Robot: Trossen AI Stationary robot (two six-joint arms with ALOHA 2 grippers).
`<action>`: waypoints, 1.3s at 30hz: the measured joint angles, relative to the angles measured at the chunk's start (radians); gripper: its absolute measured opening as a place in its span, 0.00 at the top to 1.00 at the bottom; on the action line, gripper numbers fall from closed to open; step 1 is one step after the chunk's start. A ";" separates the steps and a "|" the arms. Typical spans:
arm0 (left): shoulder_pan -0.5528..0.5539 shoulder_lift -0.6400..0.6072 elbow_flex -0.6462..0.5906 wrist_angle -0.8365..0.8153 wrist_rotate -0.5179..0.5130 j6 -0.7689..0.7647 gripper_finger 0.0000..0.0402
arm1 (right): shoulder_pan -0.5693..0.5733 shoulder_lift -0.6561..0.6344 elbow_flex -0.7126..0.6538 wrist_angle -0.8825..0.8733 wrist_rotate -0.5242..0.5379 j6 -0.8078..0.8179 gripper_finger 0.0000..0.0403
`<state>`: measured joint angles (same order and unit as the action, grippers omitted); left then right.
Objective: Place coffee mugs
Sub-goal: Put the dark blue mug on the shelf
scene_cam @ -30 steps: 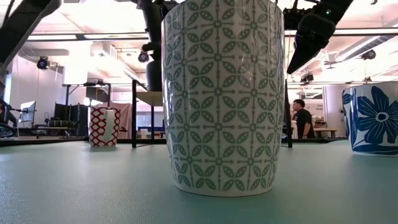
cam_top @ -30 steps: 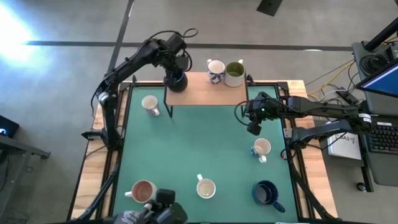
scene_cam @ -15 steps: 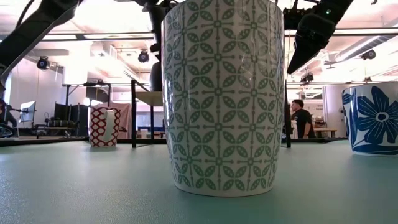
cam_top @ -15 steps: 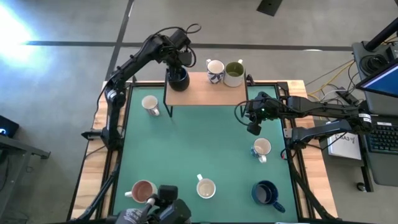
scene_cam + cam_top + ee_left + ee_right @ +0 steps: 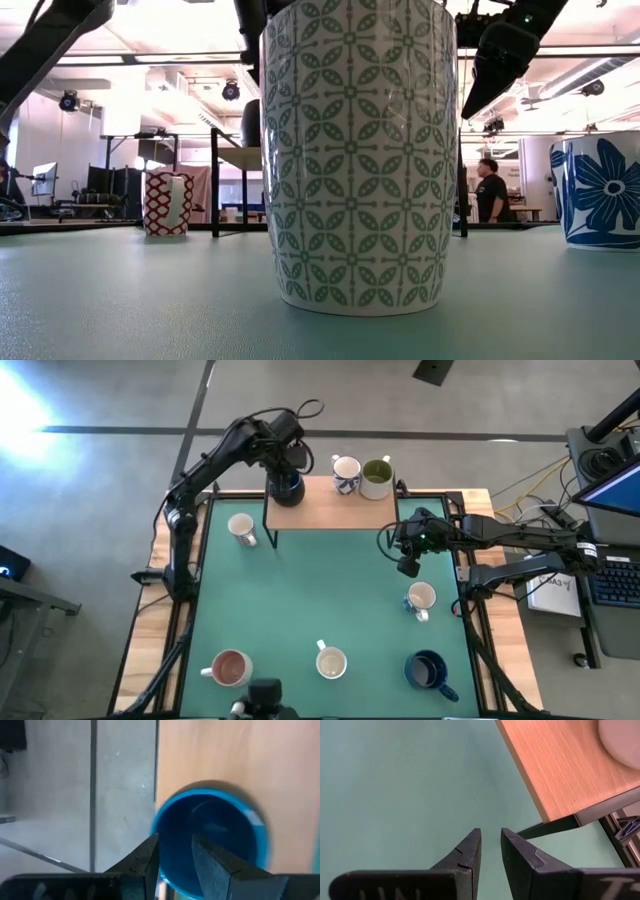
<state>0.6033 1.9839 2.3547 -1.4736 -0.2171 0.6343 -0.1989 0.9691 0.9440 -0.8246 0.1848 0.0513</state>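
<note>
A dark blue coffee mug point(image 5: 285, 486) stands upright on its base at the left end of the raised wooden shelf point(image 5: 330, 508). My left gripper point(image 5: 287, 468) hovers just above it, open; in the left wrist view its fingers stand over the mug's rim point(image 5: 210, 810) without touching. A white patterned mug point(image 5: 346, 472) and an olive-green mug point(image 5: 377, 477) stand at the shelf's far right. My right gripper point(image 5: 407, 568) waits above the green mat on the right, open by a narrow gap, nothing between its fingers point(image 5: 490, 837).
On the mat stand a white mug point(image 5: 241, 528) at left, a white mug point(image 5: 421, 598) at right, and along the near edge a pink-brown one point(image 5: 229, 667), a cream one point(image 5: 331, 661) and a dark blue one point(image 5: 428, 670). The mat's middle is bare.
My left gripper has opened and let go of the dark blue mug, then risen a little above it with a slight roll of the wrist. The mug stays upright on the shelf's left end.
</note>
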 joint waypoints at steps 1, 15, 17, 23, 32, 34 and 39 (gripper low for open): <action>-0.012 -0.006 0.000 -0.015 0.008 -0.020 0.76 | 0.000 0.000 0.000 0.000 0.000 0.000 0.84; -0.113 -0.027 -0.019 -0.098 0.033 -0.173 0.76 | 0.000 0.000 0.000 0.000 0.000 0.000 0.84; -0.106 -0.025 -0.023 -0.098 0.033 -0.173 0.75 | 0.000 0.000 0.000 0.000 0.000 0.000 0.84; -0.092 -0.023 -0.084 -0.092 0.039 -0.173 0.72 | 0.000 0.000 0.000 0.000 0.000 0.000 0.84; -0.071 -0.022 -0.142 -0.081 0.032 -0.145 0.70 | 0.000 0.000 0.000 0.000 0.000 0.000 0.84; -0.071 -0.022 -0.153 -0.080 0.034 -0.131 0.72 | 0.000 0.000 0.000 0.000 0.000 0.000 0.84; -0.070 -0.022 -0.172 -0.073 0.044 -0.096 0.85 | 0.000 0.000 0.000 0.000 0.000 0.000 0.84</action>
<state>0.5331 1.9617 2.1826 -1.5471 -0.1732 0.5387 -0.1989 0.9694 0.9440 -0.8245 0.1848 0.0513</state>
